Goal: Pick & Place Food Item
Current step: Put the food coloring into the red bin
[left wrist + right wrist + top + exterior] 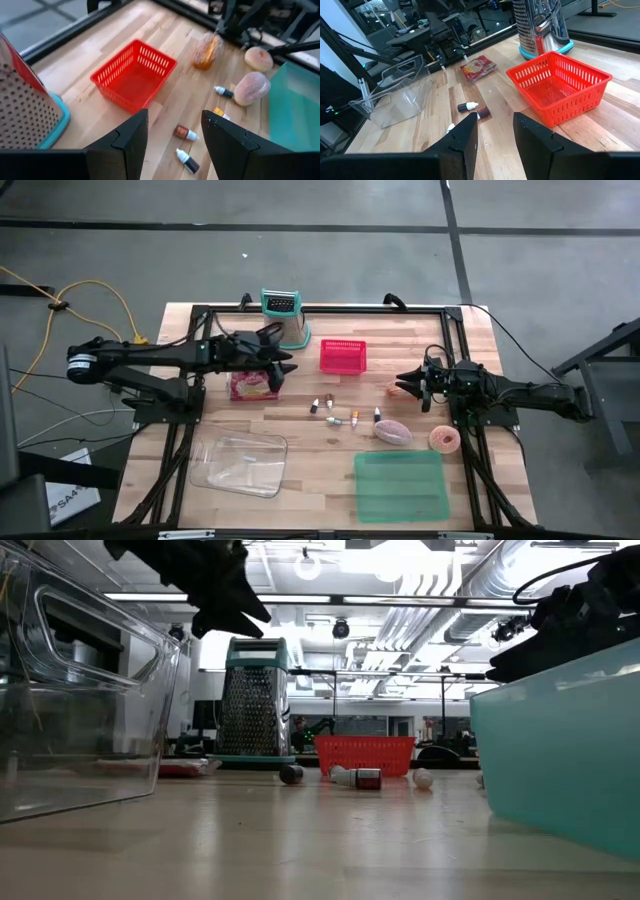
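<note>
Left gripper hangs in the upper-left part of the high view, fingers spread apart with nothing between them, just above the red food packet that lies flat on the wood. Right beside it, toward the top, the metal grater stands upright on its teal base. Over on the right side of the overhead picture, the right gripper points left, and its fingers stand parted by a narrow gap with only bare table showing between them. Just beside its tip in the high view sits an orange-brown pastry, near the fingertips; whether they touch it I cannot tell.

Between the two arms, upper middle, the red basket sits open on the table. Below it a scatter of small bottles is strung across the centre. Lower right of those, a pink oval bread roll lies just beside a round doughnut. At the bottom right a green tray rests flat, and at the bottom left a clear plastic container sits well apart from it.
</note>
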Motion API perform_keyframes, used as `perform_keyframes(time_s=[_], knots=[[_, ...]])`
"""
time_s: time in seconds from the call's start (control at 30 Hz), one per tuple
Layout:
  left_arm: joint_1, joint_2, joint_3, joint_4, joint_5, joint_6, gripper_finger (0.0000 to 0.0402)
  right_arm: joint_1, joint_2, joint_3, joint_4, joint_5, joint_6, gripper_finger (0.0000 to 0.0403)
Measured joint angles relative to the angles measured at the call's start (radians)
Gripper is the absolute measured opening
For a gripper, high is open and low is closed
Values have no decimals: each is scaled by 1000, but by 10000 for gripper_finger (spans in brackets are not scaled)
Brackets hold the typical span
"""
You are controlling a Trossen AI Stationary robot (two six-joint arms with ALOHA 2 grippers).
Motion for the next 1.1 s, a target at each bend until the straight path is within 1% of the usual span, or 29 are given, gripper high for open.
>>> perform_keyframes(time_s=[0.33,0.5,0.67,0.83,1.1], knots=[[0,216,244,-228,1,-33,179,0,0,0,0,0,0,114],[0,304,376,-369,4,-43,179,0,0,0,1,0,0,114],[0,387,496,-508,13,-95,179,0,0,0,2,0,0,114],[0,436,558,-568,49,-138,179,0,0,0,4,0,0,114],[2,459,566,-615,55,-250,179,0,0,0,5,-1,0,114]])
